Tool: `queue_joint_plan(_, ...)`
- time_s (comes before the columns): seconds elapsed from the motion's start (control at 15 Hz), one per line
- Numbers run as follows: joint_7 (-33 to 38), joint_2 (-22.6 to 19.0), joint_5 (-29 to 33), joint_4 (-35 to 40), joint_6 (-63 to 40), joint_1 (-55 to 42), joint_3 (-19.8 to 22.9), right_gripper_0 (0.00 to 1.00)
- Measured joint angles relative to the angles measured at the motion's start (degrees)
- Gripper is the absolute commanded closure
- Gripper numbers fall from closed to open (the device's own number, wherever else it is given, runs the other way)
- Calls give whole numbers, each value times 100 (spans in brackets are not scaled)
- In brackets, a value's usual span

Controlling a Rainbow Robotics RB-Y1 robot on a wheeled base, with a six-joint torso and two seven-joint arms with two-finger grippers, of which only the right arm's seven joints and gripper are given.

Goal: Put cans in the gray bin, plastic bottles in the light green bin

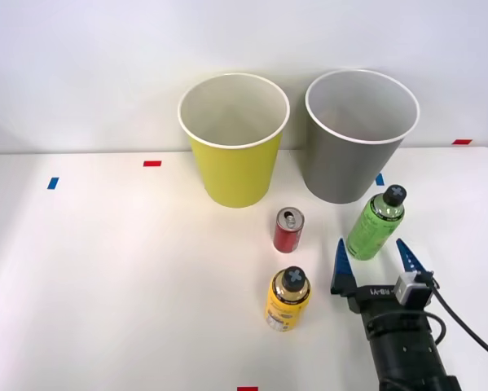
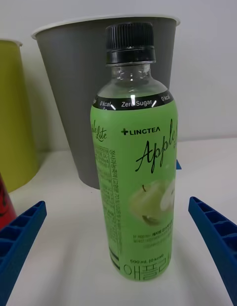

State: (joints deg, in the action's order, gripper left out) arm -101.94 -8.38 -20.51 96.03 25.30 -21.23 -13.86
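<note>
The right gripper (image 1: 375,254) is hovering low over the white table (image 1: 113,277) with its blue fingers (image 2: 19,237) spread wide and holding nothing, just short of the green bottle (image 1: 375,223), which is standing upright in front of the gray bin (image 1: 359,134). The red can (image 1: 288,230) is standing near the bottle's left, below the gap between the gray bin and the light green bin (image 1: 234,138). The yellow bottle (image 1: 287,299) is standing just beside the gripper's left finger.

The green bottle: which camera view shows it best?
The right wrist view: the green bottle stands close, centred, with a readable label. The front view shows the bottle smaller, from above, in front of the gray bin.
</note>
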Motion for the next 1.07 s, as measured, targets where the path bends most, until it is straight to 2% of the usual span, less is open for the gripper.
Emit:
queue_joint_plan(0.4,-213,356,-44,-137,-611,638,401,0)
queue_joint_plan(0.87,-314,421,-140,-138,-982,991,662,0)
queue_joint_plan(0.93,-334,414,-144,-138,-983,992,664,12)
queue_joint_plan(1.07,-389,411,-146,-138,-984,997,665,100)
